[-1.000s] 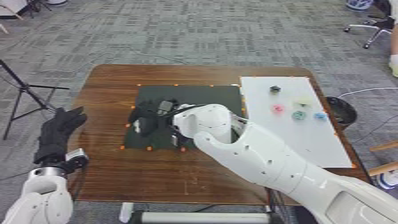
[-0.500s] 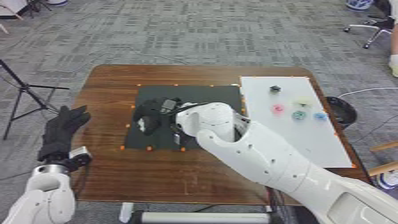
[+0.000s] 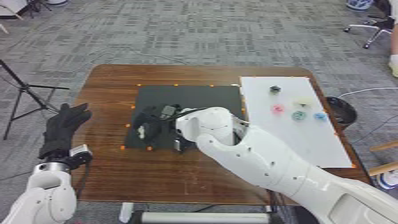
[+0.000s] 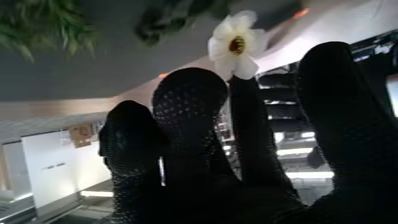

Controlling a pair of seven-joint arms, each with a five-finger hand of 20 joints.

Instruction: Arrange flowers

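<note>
In the head view my right hand (image 3: 154, 128) is over the left part of the black mat (image 3: 209, 92), beside a small white flower (image 3: 140, 132). Seen from the right wrist, the right hand (image 4: 191, 145) has its fingers bent and partly closed. The white flower (image 4: 236, 44) with a yellow-brown centre appears at the fingertips; its stem is hidden and I cannot tell if it is touched. Green foliage (image 4: 44, 25) lies farther off. My left hand (image 3: 62, 131) is held above the table's left edge, fingers straight.
On the white board (image 3: 311, 145) at the right sit a dark item (image 3: 274, 89) and pink (image 3: 278, 108), pale yellow (image 3: 303, 101), green (image 3: 298, 115) and blue (image 3: 320, 116) pieces. A black bin (image 3: 341, 111) stands off the table's right edge.
My right hand has moved a little toward the table's front edge and slightly right, and the white flower shows slightly nearer the front. My left hand has shifted slightly right.
</note>
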